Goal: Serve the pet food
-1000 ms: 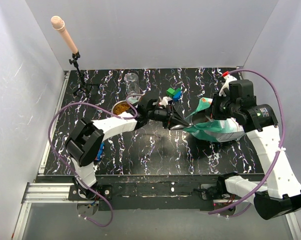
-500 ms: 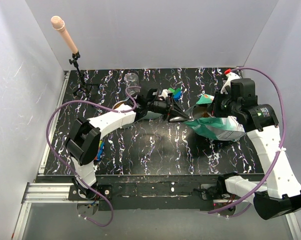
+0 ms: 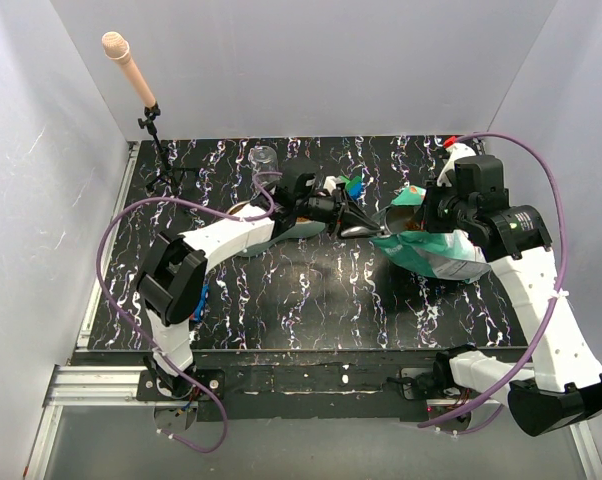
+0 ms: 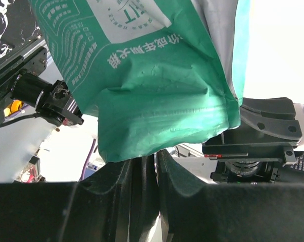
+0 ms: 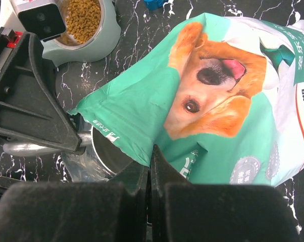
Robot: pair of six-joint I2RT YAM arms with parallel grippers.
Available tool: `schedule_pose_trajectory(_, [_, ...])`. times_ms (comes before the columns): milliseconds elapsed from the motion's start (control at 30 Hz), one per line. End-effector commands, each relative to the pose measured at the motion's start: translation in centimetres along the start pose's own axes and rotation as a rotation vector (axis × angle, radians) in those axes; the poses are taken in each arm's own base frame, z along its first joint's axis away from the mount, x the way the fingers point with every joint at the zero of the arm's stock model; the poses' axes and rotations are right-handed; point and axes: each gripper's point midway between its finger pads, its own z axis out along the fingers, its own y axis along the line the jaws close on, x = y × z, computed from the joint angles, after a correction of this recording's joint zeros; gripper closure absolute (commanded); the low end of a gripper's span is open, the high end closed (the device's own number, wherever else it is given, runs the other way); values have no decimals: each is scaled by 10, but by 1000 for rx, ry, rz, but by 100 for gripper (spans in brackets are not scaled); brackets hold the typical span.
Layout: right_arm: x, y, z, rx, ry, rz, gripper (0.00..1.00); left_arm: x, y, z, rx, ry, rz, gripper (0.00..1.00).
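The teal-and-white bag (image 3: 428, 254) printed with a golden dog (image 5: 212, 80) lies at the right of the table. My right gripper (image 5: 151, 157) is shut on the torn edge of its mouth and holds it up. My left gripper (image 3: 341, 217) is shut on the handle of a metal scoop (image 3: 361, 230). The scoop's cup (image 5: 107, 151) sits right at the bag's mouth, partly under the teal flap. In the left wrist view the bag (image 4: 157, 91) hangs just beyond the fingers (image 4: 180, 186). Pet food (image 5: 83, 17) fills a pale green bowl (image 5: 102, 44).
A clear cup (image 3: 264, 160) and a microphone on a stand (image 3: 141, 95) stand at the back left. Green and blue blocks (image 3: 349, 185) lie behind the scoop. The left arm covers most of the bowl (image 3: 238, 211) from above. Grey walls close in three sides.
The left arm has raised the scoop slightly at the bag's mouth. The bag's open end is still held at about the same height. Both grips are unchanged.
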Motion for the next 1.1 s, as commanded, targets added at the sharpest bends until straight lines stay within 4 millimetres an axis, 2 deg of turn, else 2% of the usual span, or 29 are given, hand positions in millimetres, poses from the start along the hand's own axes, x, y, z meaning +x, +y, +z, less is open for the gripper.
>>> schedule_pose_trajectory(0, [4,-8,-12,41,2,-22,99,34,-59,-44,131,-29,141,100])
schedule_pose_trajectory(100, [1,-9,-13,46,-11,-19,99,34,-54,-63,116,-50,113,100])
schedule_pose_trajectory(267, [-2,-7,-11,43,-5,-25,99,43,-56,-78,115,-50,138,100])
schedule_pose_trajectory(433, [-11,-4,-12,33,-17,-22,99,39,-44,-75,114,-33,112,100])
schedule_pose_trajectory(600, [-14,-4,-18,36,-32,-23,99,36,-26,-76,22,-38,133,100])
schedule_pose_trajectory(800, [-12,-1,-25,24,-35,-11,99,33,-1,-79,-54,-37,132,100])
schedule_pose_trajectory(1067, [-6,-7,-27,50,-26,-13,99,32,16,-83,-40,-37,167,100])
